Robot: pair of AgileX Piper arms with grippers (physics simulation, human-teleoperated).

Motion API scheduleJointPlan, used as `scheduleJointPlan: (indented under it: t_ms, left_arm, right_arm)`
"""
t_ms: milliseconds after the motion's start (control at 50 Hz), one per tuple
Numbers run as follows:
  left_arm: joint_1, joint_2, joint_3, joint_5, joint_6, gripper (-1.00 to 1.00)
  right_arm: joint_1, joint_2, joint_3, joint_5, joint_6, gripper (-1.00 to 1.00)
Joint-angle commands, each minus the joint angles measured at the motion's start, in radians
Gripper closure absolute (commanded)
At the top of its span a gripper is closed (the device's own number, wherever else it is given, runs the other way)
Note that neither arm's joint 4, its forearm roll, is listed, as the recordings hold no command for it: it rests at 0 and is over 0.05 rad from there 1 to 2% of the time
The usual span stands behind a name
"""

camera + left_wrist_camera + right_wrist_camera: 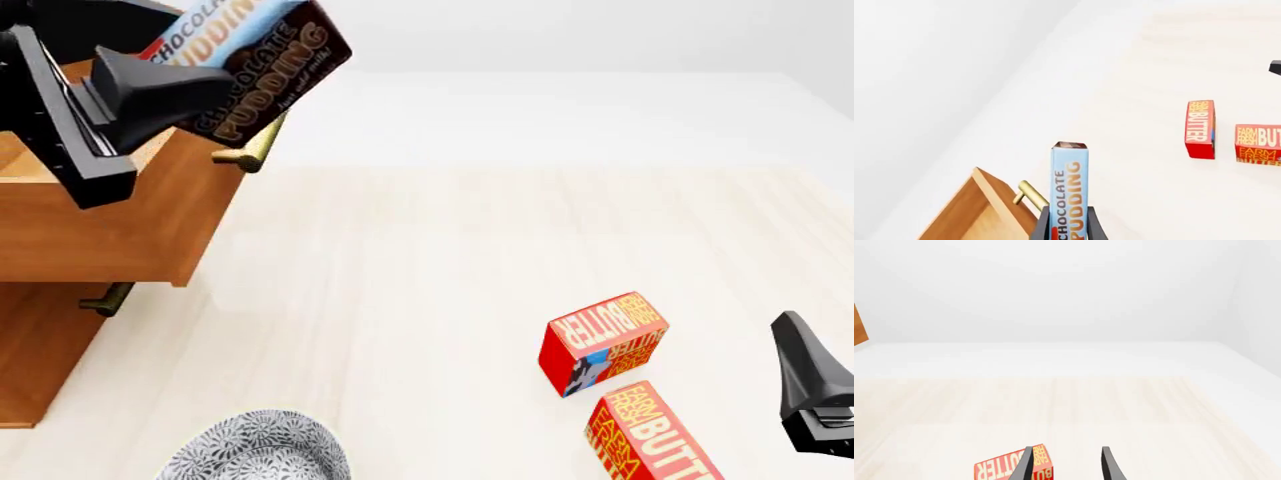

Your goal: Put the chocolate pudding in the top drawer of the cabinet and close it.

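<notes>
Above the pale wood table (441,280), my left gripper (160,85) clamps the chocolate pudding (254,60) over the open top drawer (134,215); I should lower it well inside before letting go.

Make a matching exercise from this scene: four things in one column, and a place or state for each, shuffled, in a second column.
Things:
1. chocolate pudding
2. top drawer
3. right gripper
4. patterned bowl

Places or states:
A. pulled open, brass handle showing
B. open, holding nothing, near the butter boxes
C. clamped in the left gripper above the drawer
D. on the table at the near edge, in front of the cabinet

Pairs: 1-C, 2-A, 3-B, 4-D
</notes>
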Motion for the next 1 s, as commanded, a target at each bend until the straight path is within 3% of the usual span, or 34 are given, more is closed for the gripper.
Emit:
scheduleJointPlan:
  t_ms: [20,300,740,900,1000]
  left_arm:
    - [0.051,-0.019,-0.053,0.018,0.02,1.0]
    - [0.121,-0.015,-0.166,0.063,-0.023,1.0]
    - [0.277,-0.011,-0.174,0.082,-0.008,1.0]
    - [0.38,0.003,-0.18,0.107,0.007,1.0]
    - [0.436,0.015,-0.131,0.084,0.044,1.0]
  right_arm:
    - [0.0,0.0,0.0,0.0,0.0,-1.0]
    - [0.0,0.0,0.0,0.0,0.0,-1.0]
    - [0.0,0.0,0.0,0.0,0.0,-1.0]
    - [0.0,0.0,0.0,0.0,0.0,-1.0]
    - [0.0,0.0,0.0,0.0,0.0,-1.0]
